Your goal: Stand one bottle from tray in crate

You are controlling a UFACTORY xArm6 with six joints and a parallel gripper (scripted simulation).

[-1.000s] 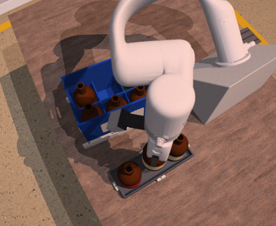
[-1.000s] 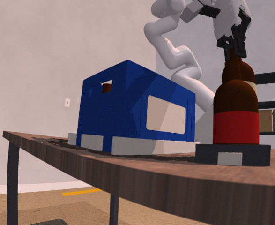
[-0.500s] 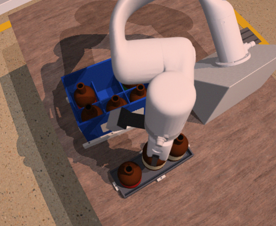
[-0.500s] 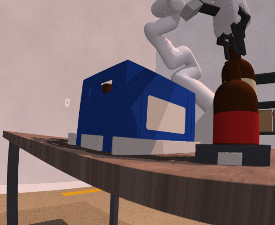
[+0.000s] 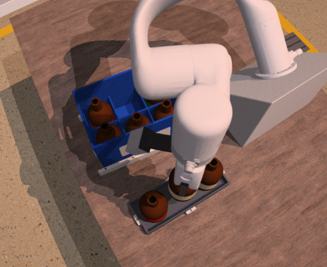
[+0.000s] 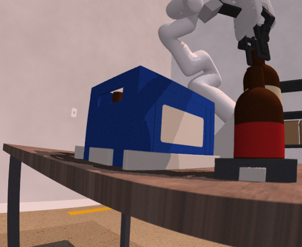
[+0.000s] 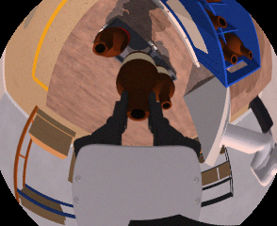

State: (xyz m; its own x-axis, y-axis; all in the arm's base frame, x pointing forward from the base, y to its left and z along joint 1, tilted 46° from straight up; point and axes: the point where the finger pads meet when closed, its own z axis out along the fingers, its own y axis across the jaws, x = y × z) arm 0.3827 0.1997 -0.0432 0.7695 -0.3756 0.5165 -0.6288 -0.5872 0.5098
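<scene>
Red-label bottle (image 6: 259, 127) sits nearest in the exterior view, lower right of frame, upright on the dark grey tray (image 6: 225, 170). In the top view it stands at the tray's lower-left end (image 5: 153, 205).

Behind it the hand (image 6: 255, 57) is clamped on the neck of a cream-label bottle (image 6: 274, 90), upper right of the exterior frame. Wrist view shows both dark fingers pressed against the neck on either side of the bottle mouth, with the bottle body (image 7: 138, 78) below. From the top the held bottle (image 5: 176, 193) is at the middle of the tray, mostly hidden under the white arm (image 5: 200, 123); cannot tell if its base touches the tray. Another cream-label bottle (image 5: 212, 172) stands just beside it at the tray's upper-right end.

Further back, centre-left of the top frame, the blue crate (image 5: 84, 99) sits on the wooden desk (image 5: 272, 186), with five bottles in its cells. The middle cell of the far row (image 5: 124, 107) shows bare blue floor. The grey arm pedestal (image 5: 301, 83) is at upper right.
</scene>
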